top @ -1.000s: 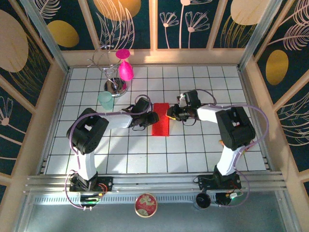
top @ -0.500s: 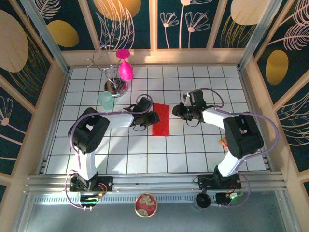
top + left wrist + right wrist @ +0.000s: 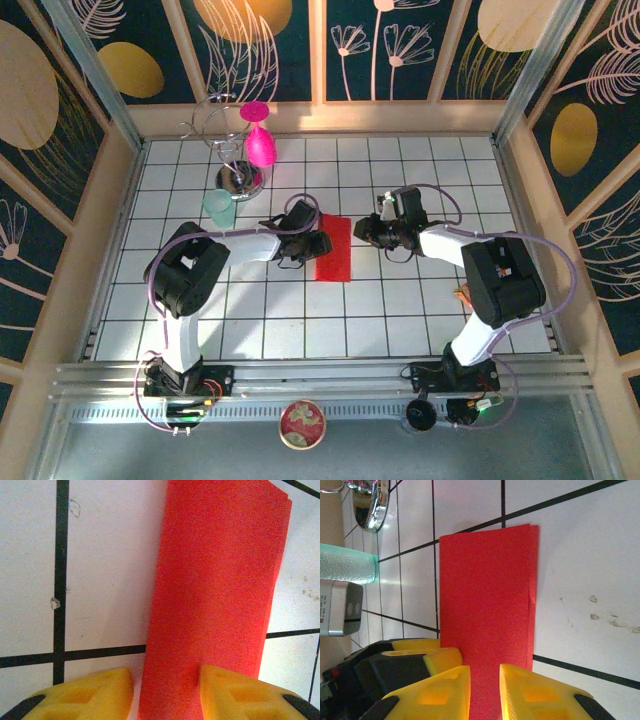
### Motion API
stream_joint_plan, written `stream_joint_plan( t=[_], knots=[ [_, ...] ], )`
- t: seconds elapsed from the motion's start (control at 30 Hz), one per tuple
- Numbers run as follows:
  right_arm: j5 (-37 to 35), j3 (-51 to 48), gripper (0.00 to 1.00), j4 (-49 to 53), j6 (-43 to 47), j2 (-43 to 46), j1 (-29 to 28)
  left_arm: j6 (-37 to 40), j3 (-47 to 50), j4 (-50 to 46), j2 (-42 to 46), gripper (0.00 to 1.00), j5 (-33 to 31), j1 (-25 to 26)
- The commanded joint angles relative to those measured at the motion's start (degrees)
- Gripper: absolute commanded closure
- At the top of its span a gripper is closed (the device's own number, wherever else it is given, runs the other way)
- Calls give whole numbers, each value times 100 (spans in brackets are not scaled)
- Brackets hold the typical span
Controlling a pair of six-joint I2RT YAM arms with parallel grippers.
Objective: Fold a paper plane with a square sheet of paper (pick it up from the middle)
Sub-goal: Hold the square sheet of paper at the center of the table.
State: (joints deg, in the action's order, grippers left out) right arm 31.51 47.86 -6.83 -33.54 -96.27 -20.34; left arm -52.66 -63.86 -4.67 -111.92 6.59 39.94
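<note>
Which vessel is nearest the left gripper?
The pale green cup, nearer the left gripper; the magenta goblet sits farther back at the chrome stand.

Robot lab test cell: white grid-tiled desk (image 3: 400,310); aluminium rail (image 3: 320,375) at 6 o'clock bearing left arm (image 3: 185,275) and right arm (image 3: 500,280); floral-printed wall panels (image 3: 400,50) from 9 round to 3 o'clock.

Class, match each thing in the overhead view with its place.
1. folded bright red paper sheet
2. magenta plastic goblet
3. pale green translucent cup
4. round red-rimmed dish

A. off the tiles, at the near edge
B. flat on the mid-table tiles
C. furthest back, left of centre
D. on the tiles, just nearer than the shiny chrome wire stand

Pairs: 1-B, 2-C, 3-D, 4-A.
</note>
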Motion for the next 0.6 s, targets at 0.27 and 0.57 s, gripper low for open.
stream_joint_plan(
  t=[0.27,0.57],
  knots=[
    [187,-30,79,-222,-39,-208,-125,243,262,-248,-1249,57,-35,162],
    [223,131,82,-183,-39,-458,-321,292,259,-283,-1374,55,-70,176]
  ],
)
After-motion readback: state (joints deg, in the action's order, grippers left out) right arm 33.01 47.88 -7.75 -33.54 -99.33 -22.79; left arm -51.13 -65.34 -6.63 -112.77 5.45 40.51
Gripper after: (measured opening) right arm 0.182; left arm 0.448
